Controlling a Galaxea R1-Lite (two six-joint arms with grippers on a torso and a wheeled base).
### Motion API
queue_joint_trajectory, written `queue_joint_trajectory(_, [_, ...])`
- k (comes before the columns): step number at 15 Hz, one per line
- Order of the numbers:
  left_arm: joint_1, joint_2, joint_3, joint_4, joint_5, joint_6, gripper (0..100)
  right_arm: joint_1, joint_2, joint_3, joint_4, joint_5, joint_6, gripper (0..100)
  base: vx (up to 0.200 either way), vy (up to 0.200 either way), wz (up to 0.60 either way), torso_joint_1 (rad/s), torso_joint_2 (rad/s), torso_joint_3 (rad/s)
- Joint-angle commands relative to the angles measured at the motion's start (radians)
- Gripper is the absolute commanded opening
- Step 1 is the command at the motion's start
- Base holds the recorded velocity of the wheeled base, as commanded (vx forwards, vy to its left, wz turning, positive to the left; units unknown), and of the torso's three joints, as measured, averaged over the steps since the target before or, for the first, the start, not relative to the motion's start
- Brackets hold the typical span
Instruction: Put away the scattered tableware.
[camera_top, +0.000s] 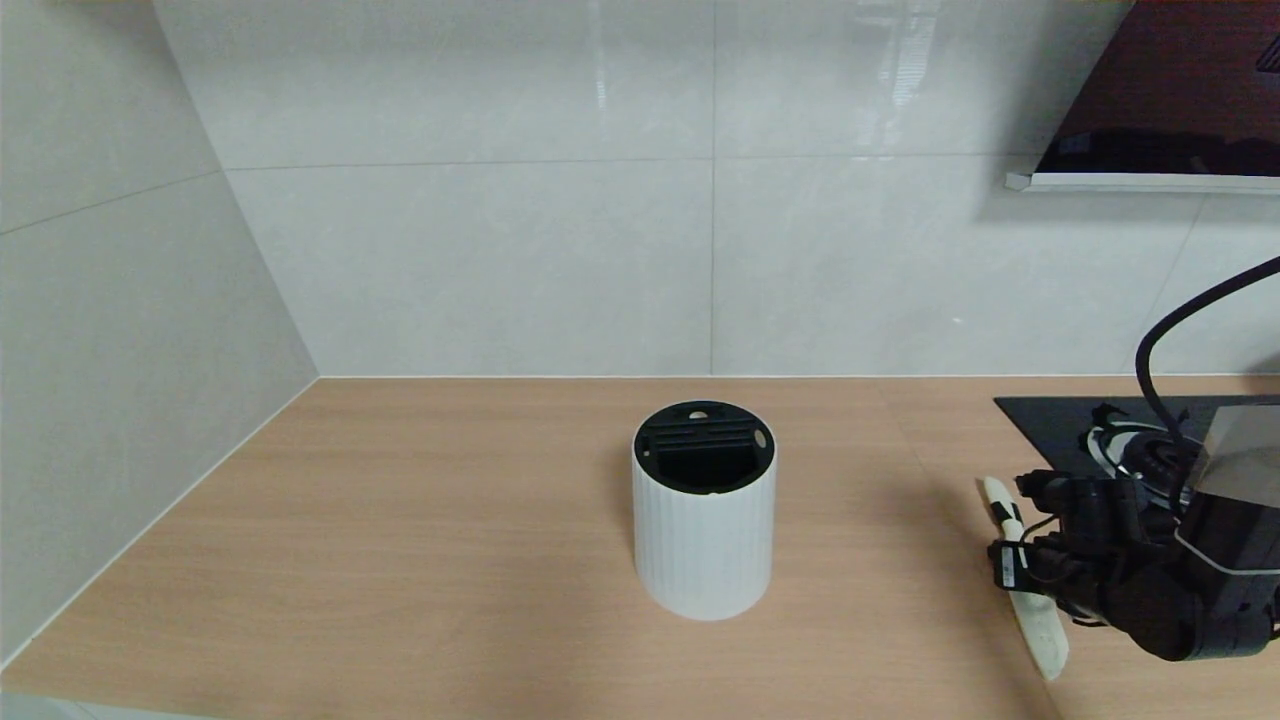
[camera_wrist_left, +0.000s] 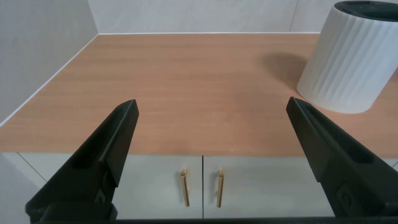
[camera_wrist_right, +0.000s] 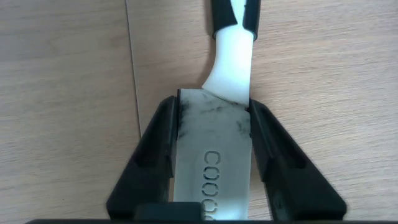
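A white ribbed utensil holder (camera_top: 704, 520) with a black slotted insert stands upright mid-counter; its side shows in the left wrist view (camera_wrist_left: 348, 56). At the right of the counter lies a white kitchen knife with a black-and-white handle. My right gripper (camera_top: 1015, 565) is shut on its broad blade, one finger against each edge. In the right wrist view the gripper (camera_wrist_right: 213, 109) clamps the knife (camera_wrist_right: 231, 59) just above the wood; whether it touches the counter I cannot tell. My left gripper (camera_wrist_left: 211, 109) stands open and holds nothing, near the counter's front edge, left of the holder.
A black cooktop (camera_top: 1060, 420) lies at the back right, with a dark range hood (camera_top: 1160, 100) above it. Tiled walls close the back and left sides. Cabinet doors with gold handles (camera_wrist_left: 202, 186) sit below the front edge. Bare wood surrounds the holder.
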Motion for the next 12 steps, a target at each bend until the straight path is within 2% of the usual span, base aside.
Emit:
queue_joint_trajectory(1, [0.0,0.0,0.0,0.0,0.0,0.0,100,0.0,0.003,0.0,0.002,0.0,0.0,0,0.0,0.0,0.0,0.0,0.0,0.0])
queue_joint_trajectory(12, [0.0,0.0,0.0,-0.001,0.0,0.001,100,0.0,-0.126,0.026,0.002,0.002,0.006,0,0.0,0.0,0.0,0.0,0.0,0.0])
